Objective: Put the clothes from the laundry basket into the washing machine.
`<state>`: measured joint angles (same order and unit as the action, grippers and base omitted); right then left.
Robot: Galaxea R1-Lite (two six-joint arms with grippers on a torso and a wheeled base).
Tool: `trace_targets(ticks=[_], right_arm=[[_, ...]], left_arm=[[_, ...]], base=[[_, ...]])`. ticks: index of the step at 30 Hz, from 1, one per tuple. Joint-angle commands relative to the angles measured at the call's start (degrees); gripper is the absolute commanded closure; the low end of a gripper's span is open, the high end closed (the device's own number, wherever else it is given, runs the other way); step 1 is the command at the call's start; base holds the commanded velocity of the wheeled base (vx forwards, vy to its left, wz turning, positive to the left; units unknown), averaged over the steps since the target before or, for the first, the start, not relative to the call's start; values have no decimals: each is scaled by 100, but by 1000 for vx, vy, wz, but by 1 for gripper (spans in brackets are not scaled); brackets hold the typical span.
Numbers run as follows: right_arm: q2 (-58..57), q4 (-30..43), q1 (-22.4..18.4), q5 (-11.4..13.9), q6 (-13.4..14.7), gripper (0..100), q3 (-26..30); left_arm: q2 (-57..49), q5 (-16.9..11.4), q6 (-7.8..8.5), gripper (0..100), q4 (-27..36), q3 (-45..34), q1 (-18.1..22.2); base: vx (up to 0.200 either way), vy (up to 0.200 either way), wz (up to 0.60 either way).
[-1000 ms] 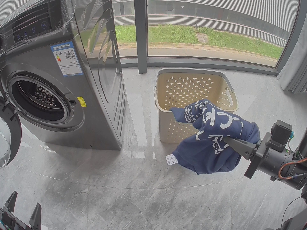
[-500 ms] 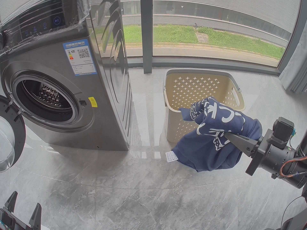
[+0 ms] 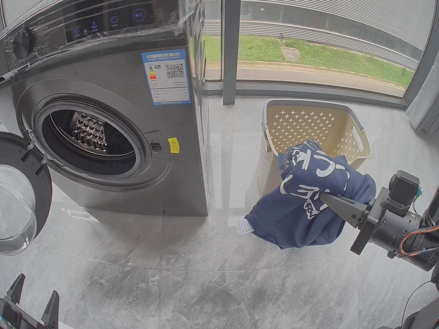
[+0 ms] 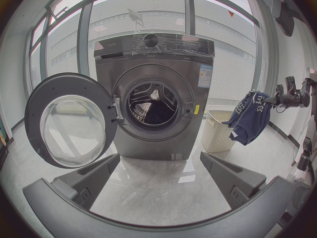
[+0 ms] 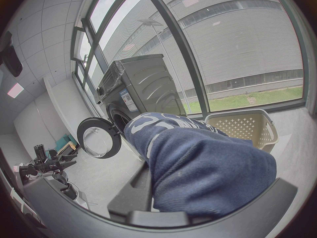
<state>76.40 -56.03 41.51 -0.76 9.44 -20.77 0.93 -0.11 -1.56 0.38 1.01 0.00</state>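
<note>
At the lower right of the head view, the right gripper (image 3: 330,200) is clamped on a navy printed garment (image 3: 304,197), which hangs in front of the cream laundry basket (image 3: 315,103). The washing machine (image 3: 114,87) fills the upper left, its round door (image 3: 20,193) swung wide. The left wrist view shows the cloth dangling clear of the floor, and the left gripper (image 4: 158,156) spread wide, holding nothing. The right wrist view shows fabric draped over one jaw.

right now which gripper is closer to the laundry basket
Right. The right gripper holds the blue shirt just in front of the laundry basket; the left gripper hangs open far across the floor, nearer the washing machine door.
</note>
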Motion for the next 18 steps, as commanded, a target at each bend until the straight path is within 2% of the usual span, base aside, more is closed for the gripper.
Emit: trace_targets(ticks=[1,13,18], right_arm=[[-2,-13,59,40,6,100,3],[-2,-40,94,49,6,100,-32],[15,-40,94,40,6,100,-32]], left_arm=[[-66,2,-2,0,6,-84,0],[-66,2,-2,0,-3,-84,0],[-66,2,-2,0,-3,-84,0]], base=[[0,200,0],[0,200,0],[0,0,0]])
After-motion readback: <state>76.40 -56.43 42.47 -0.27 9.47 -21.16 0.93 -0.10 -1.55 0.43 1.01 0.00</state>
